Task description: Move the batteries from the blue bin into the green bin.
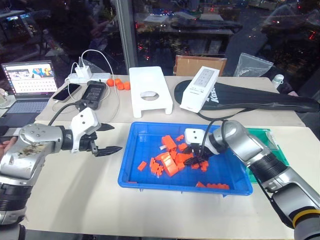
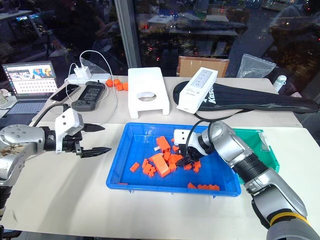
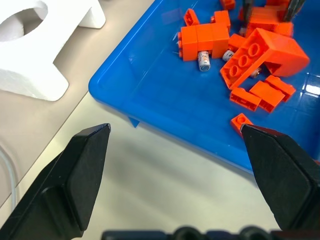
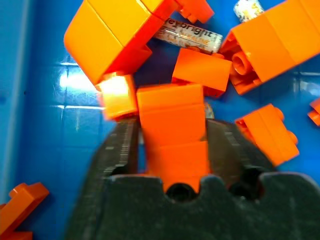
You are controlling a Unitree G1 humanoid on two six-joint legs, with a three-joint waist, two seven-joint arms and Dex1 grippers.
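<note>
bright overhead light; glare patches on the blue bin [image 4: 45,100]; dark reflective windows; near blocks blurred.

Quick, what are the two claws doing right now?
Left claw: open, holding nothing, beside the blue bin.
Right claw: closing around an orange block in the bin.

Blue bin [image 3: 150,75]: glossy, smooth moulded plastic, bright reflections on its floor. Orange blocks [image 4: 172,130]: smooth, hard plastic, slight sheen, studded tops. Batteries [image 4: 187,36]: shiny metallic casing under a printed glossy label. Green bin [image 2: 265,150]: smooth teal plastic. White stand [image 1: 150,92]: matt, faintly grainy, foam-like. Table [image 1: 75,200]: matt, pale, smooth top. Right gripper [image 4: 172,165] fingers [image 4: 120,150]: matt black, finely ridged inner faces. Left gripper [image 3: 172,165] fingers [image 3: 80,170]: matt black plastic.
</note>
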